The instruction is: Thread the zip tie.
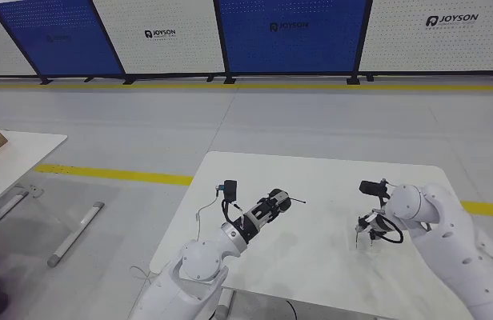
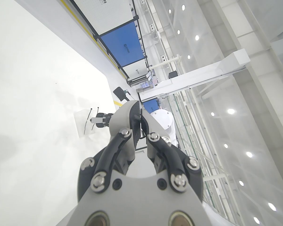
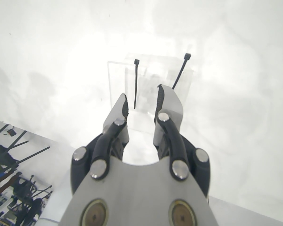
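Black standing zip ties (two of them, heads up) sit in a clear holder on the white table, toward its right side. One stands straight and the other leans. The right gripper hangs just beside the holder with its jaws parted fairly wide and nothing held. The straight tie shows in the gap between its fingers, and neither finger touches it. The leaning tie passes behind one finger.

The left gripper is well apart from the holder, over the table's left-middle. Its fingers are pressed together on a held zip tie — in the top view, a thin black strip poking out past the tips toward the right arm. In the left wrist view a small dark bit sits between the pads, with the holder and right gripper farther off. How much of the strip lies inside the grip cannot be told.
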Controlling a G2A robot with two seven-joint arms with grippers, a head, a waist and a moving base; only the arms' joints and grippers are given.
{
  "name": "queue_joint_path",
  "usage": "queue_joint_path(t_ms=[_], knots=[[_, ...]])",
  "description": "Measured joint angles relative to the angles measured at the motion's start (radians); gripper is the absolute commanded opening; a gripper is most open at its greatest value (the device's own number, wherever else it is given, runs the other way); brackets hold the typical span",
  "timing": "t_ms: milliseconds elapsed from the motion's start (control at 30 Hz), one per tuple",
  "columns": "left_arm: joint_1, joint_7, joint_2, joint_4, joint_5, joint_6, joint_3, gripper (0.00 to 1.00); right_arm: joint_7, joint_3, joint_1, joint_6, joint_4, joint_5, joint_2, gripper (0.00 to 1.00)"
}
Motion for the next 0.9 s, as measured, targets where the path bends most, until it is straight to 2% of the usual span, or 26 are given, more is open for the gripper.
queue_joint_path(t_ms=[500,733,900], knots=[[0.000,0.000,0.000,0.000,0.000,0.000,0.000,0.00,0.012,-0.063,0.052,0.000,0.116,-0.046,-0.071,0.25],[0.000,0.000,0.000,0.000,0.000,0.000,0.000,0.00,0.012,-0.076,0.075,0.000,0.168,-0.046,-0.097,0.21],[0.000,0.000,0.000,0.000,0.000,0.000,0.000,0.00,0.012,-0.091,0.093,0.000,0.210,-0.046,-0.114,0.22]])
